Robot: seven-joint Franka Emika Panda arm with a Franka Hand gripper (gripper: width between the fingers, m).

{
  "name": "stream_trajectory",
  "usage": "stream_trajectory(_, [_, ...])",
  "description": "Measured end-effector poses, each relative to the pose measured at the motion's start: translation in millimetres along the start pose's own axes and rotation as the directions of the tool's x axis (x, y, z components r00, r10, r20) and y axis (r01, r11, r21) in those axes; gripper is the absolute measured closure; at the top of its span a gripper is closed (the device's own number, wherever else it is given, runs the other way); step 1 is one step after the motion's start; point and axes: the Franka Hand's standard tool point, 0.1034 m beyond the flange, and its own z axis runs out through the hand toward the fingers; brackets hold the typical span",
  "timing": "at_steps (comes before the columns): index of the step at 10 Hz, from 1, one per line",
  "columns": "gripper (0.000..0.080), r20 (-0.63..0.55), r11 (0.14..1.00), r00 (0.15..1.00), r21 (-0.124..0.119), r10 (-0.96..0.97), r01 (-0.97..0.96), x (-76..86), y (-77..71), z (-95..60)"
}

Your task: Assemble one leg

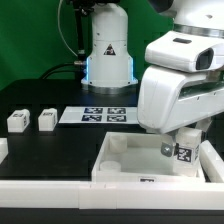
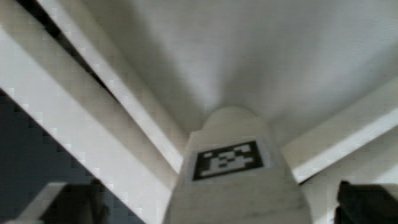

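Jaws stand wide apart: in the wrist view I see the two dark fingertips [image 2: 57, 205] at the frame's edges with the gripper [image 2: 222, 210] straddling a leg [image 2: 228, 150] that rises between them, its tag facing my camera. I cannot tell whether either pad touches it; the gaps on both sides look open.

From the exterior view, the gripper [image 1: 178, 150] hangs low over the tabletop [image 1: 120, 165], the white square tray-like part, at about four o'clock in the scene. That leg [image 1: 181, 151] stands upright inside the tray near its front corner on the exterior view's right, tag showing. The arm's bulky white wrist housing covers most of what lies above and behind it, but I see the post up to its top end.

Two more legs [image 1: 17, 121] [image 1: 46, 120] sit on the black table [image 1: 50, 150] at about nine o'clock, side by side but apart from each other, well away from the tray. The marker board [image 1: 103, 116] lies flat at about twelve o'clock, between those legs and the arm, just beyond the tray's far wall. The robot's base [image 1: 106, 50] stands behind it against a green backdrop [image 1: 30, 40]. A white ledge [image 1: 40, 190] runs along the near edge of the table at six o'clock.
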Motion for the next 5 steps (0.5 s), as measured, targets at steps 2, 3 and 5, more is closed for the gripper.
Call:
stream_trajectory(2, [0.0151, 0.0, 1.0, 1.0, 0.0, 0.001, -0.001, -0.3, 0.3, 0.1])
stream_trajectory(3, [0.0151, 0.0, 1.0, 1.0, 0.0, 0.001, -0.001, -0.4, 0.4, 0.2])
stream_trajectory(5, [0.0151, 0.0, 1.0, 1.0, 0.0, 0.001, -0.001, -0.6, 0.6, 0.3])
